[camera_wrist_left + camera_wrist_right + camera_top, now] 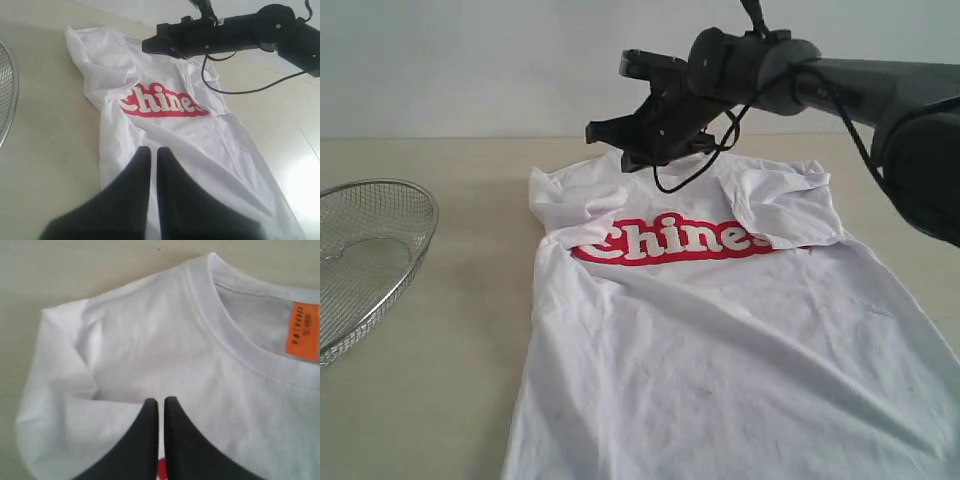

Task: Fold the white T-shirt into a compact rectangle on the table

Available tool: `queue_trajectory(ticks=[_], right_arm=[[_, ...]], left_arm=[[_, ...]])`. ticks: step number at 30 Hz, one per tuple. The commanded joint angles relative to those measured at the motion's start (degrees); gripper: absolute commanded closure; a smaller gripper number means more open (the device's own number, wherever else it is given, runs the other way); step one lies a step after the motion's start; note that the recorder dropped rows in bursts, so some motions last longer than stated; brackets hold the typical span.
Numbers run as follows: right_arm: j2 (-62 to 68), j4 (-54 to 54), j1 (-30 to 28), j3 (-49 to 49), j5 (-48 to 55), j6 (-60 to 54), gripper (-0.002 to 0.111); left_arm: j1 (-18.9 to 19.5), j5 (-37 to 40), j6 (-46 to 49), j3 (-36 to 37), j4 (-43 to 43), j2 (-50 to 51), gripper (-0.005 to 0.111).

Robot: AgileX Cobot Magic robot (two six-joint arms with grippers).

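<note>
Count time: one white T-shirt (720, 330) flat on the table (440, 400), one wire basket (370, 262), and left gripper (150, 151) plus right gripper (160, 401), both pinched together, holding nothing.

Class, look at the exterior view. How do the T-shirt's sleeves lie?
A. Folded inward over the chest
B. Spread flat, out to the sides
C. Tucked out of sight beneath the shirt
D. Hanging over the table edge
A. On the white T-shirt, both sleeves lie folded in over the chest, each covering one end of the red band with the lettering.
</note>
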Motion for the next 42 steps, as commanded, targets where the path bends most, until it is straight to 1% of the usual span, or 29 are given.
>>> queue_trajectory(ticks=[1,3,7,11,15,19,22,25,30,33,40,42], right_arm=[[-3.06,7.68,0.03,-0.84,5.57,-5.01,0.108],[-3.15,8.48,0.03,-0.84,8.48,-7.43,0.108],[-3.15,7.99,0.57,-0.73,13.21,-8.02,0.108],[-3.39,5.75,3.08,-0.73,16.74,-8.45,0.108],[-3.81,4.12,7.26,-0.49,19.69,-7.58,0.108],[-6.25,-2.24,10.19,3.59,16.18,-1.86,0.108],[-8.22,-2.51,10.69,8.57,16.18,-1.85,0.108],[-10.37,-2.63,10.73,14.46,11.28,-2.07,0.108],[-10.15,-2.75,10.96,20.73,4.88,-3.07,0.108],[-9.89,-0.71,11.45,23.29,-0.10,-4.46,0.108],[-6.50,7.93,13.98,23.26,-1.72,-8.29,0.108],[-5.10,12.07,14.81,23.26,-1.72,-10.44,0.108]], left_arm=[[0.02,-0.65,0.40,0.27,-0.80,-0.19,0.102],[0.02,-0.65,0.40,0.27,-0.80,-0.19,0.102],[0.02,-0.65,0.40,0.27,-0.91,-0.19,0.102],[0.02,-0.41,0.40,0.27,-1.01,-0.19,0.102],[0.02,-0.27,1.62,0.27,-1.01,-0.19,0.102],[0.02,-0.27,1.62,0.27,-1.01,-0.19,0.102],[0.02,-0.27,1.60,0.27,-1.13,-0.19,0.102],[0.02,-0.27,1.60,0.27,-1.29,-0.19,0.102],[0.02,-0.16,1.60,0.27,-1.73,-0.19,0.102],[0.02,-0.04,1.60,0.27,-1.73,-0.19,0.102],[0.02,-0.04,1.60,0.27,-1.73,-0.19,0.102],[0.02,0.11,1.60,0.27,-1.73,-0.19,0.102]])
